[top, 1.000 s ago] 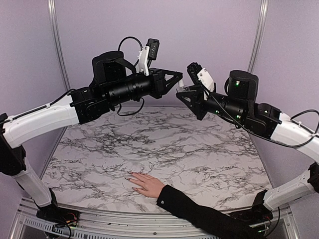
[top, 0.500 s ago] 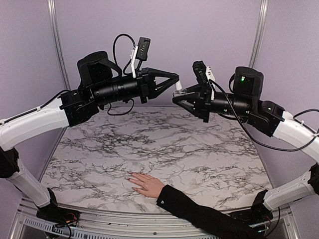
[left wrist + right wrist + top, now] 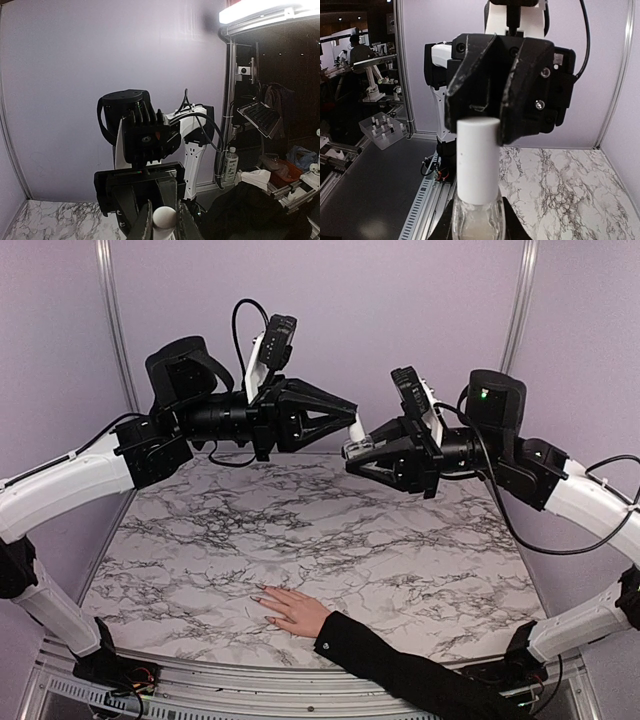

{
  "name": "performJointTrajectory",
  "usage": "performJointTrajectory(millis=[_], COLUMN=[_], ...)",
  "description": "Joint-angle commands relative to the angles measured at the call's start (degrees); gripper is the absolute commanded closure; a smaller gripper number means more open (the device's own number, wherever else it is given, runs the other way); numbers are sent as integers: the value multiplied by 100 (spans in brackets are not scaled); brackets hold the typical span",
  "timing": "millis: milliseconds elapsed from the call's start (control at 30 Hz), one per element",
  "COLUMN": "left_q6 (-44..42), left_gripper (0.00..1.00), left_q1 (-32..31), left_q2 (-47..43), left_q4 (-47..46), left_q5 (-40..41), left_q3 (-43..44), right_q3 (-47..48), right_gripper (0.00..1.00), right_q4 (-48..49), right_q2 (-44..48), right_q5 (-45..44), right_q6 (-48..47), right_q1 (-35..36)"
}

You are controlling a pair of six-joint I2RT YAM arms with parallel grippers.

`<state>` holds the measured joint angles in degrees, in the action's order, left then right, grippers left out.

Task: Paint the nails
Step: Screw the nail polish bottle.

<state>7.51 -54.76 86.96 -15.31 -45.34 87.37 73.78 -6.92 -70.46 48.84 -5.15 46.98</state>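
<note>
High over the table my two grippers meet tip to tip around a small nail-polish bottle (image 3: 356,449). My right gripper (image 3: 366,454) is shut on its clear glass body (image 3: 477,220). My left gripper (image 3: 352,428) is shut on its white cap (image 3: 164,218), which stands tall in the right wrist view (image 3: 478,160). A pale hand (image 3: 296,611) in a black sleeve (image 3: 400,672) lies flat at the table's near edge, fingers pointing left. Its nails (image 3: 256,588) are tiny and far below both grippers.
The marble tabletop (image 3: 400,540) lies under the arms, walled by lilac panels (image 3: 400,310) at the back and sides. The metal frame rail (image 3: 200,685) runs along the near edge beside the sleeve.
Both arms have shifted while still joined on the bottle: the left wrist drew back to the left and rolled, and the meeting point moved toward the table's near edge. The hand stayed still.
</note>
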Motion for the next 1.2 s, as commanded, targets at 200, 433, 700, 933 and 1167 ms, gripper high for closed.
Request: performJointTrajectory(millis=[200, 433, 700, 933, 1167], left_q6=[203, 31, 277, 577, 758], left_gripper=[79, 60, 45, 41, 51], left_q1=[292, 318, -153, -486, -571], left_q2=[-8, -899, -808, -51, 417], left_q4=[395, 297, 204, 203, 204], left_q5=[-359, 1558, 3198, 4293, 4842], left_q3=[-357, -693, -520, 188, 614], right_q3=[710, 462, 255, 164, 185], right_gripper=[100, 100, 100, 100, 100], right_q4=[876, 43, 32, 95, 63], right_q2=[107, 154, 107, -4, -60], right_q5=[432, -923, -4171, -5043, -5431], right_q6=[-93, -567, -669, -745, -837], right_q1=[39, 33, 107, 366, 566])
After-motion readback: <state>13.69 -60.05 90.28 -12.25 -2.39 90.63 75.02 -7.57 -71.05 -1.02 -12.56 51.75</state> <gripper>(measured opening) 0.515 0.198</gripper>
